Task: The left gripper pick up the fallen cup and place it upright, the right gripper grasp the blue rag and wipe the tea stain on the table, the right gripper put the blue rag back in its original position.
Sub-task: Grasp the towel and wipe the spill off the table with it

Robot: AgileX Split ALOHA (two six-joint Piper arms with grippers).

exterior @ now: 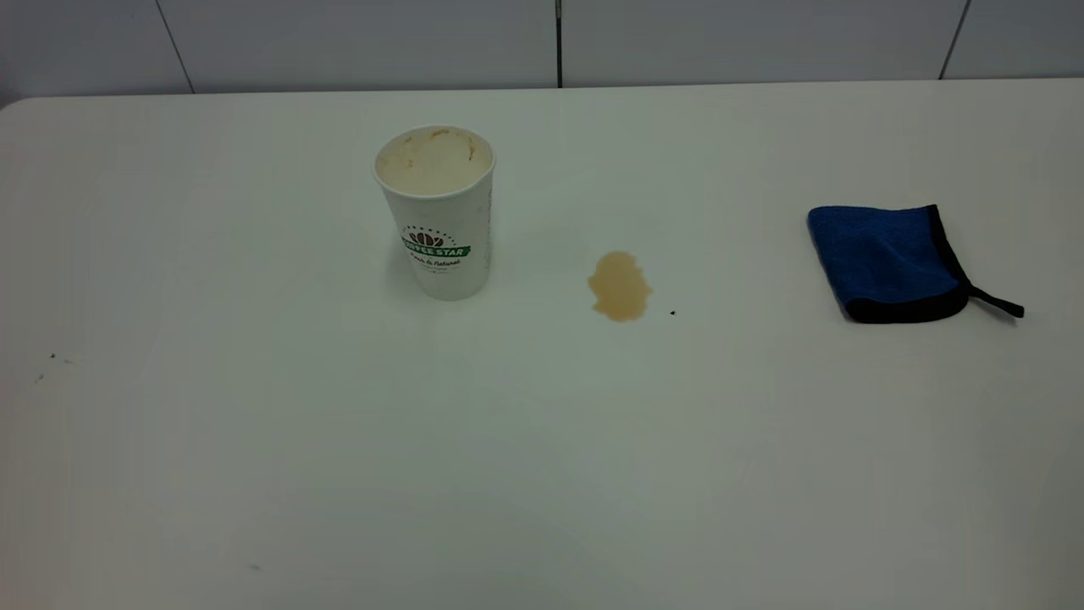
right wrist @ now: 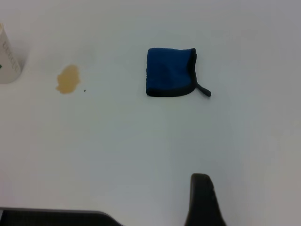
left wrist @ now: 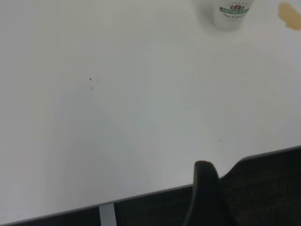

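Exterior view: the tall white paper cup point(exterior: 435, 212) with a green band stands upright on the plain white surface point(exterior: 542, 440). The small light-brown tea stain point(exterior: 620, 285) lies near it, a tiny dark speck point(exterior: 672, 313) just beside the stain. The folded royal-blue rag point(exterior: 889, 263) with black edging lies flat, well apart from the stain. Neither arm shows.

Left wrist view: the cup's base point(left wrist: 231, 13) and the stain's edge point(left wrist: 290, 14) sit far across the surface point(left wrist: 141, 117); of the left gripper point(left wrist: 203, 193) only a dark tip shows, so whether it is spread or pressed together cannot be told.

Right wrist view: the rag point(right wrist: 170, 72) lies untouched, stain point(right wrist: 68, 79) and cup point(right wrist: 8, 59) to its left; the right gripper point(right wrist: 202, 200) likewise cannot be judged.

One cup point(exterior: 436, 212), one blue rag point(exterior: 889, 263), one tea stain point(exterior: 620, 286), one table point(exterior: 542, 466).
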